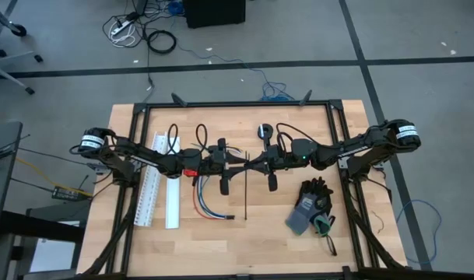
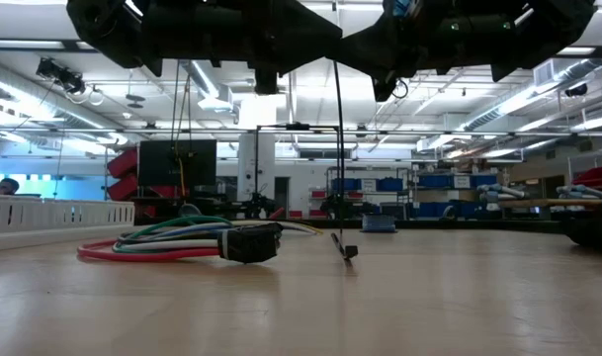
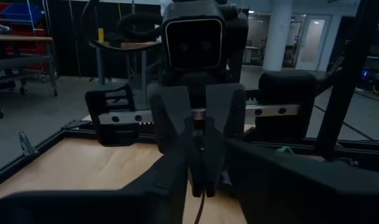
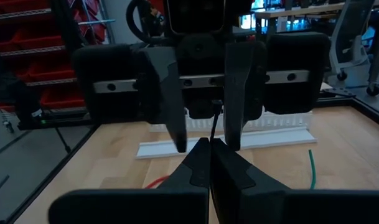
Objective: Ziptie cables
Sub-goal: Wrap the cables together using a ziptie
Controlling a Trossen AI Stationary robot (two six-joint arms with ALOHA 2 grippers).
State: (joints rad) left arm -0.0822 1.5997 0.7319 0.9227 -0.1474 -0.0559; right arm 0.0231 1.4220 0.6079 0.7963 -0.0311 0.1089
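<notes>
My two grippers meet tip to tip above the table's middle, both pointing level. My right gripper (image 4: 209,152) is shut on a thin black ziptie (image 2: 339,148), which hangs straight down almost to the table. The fingers of my left gripper (image 1: 238,165) are open and stand on either side of the right fingertips and the strip. Under the grippers a black strip (image 1: 244,198) lies on the wood; I cannot tell whether it is a second ziptie. The cables (image 1: 208,204), a loose coloured bundle, lie on the table left of it, with a black block (image 2: 251,242) at one end. My right gripper pinches the ziptie's upper part (image 4: 215,127) between its two shut fingertips. The fingers come level from the table's right and lie across the strip. The ziptie stands upright, with a short piece above the fingers and the long rest hanging below them.
A white slotted channel (image 1: 149,187) and a plain white strip (image 1: 172,198) lie at the left of the table. Black gloves (image 1: 310,204) lie at the right. A black frame rail (image 1: 237,103) runs along the far edge.
</notes>
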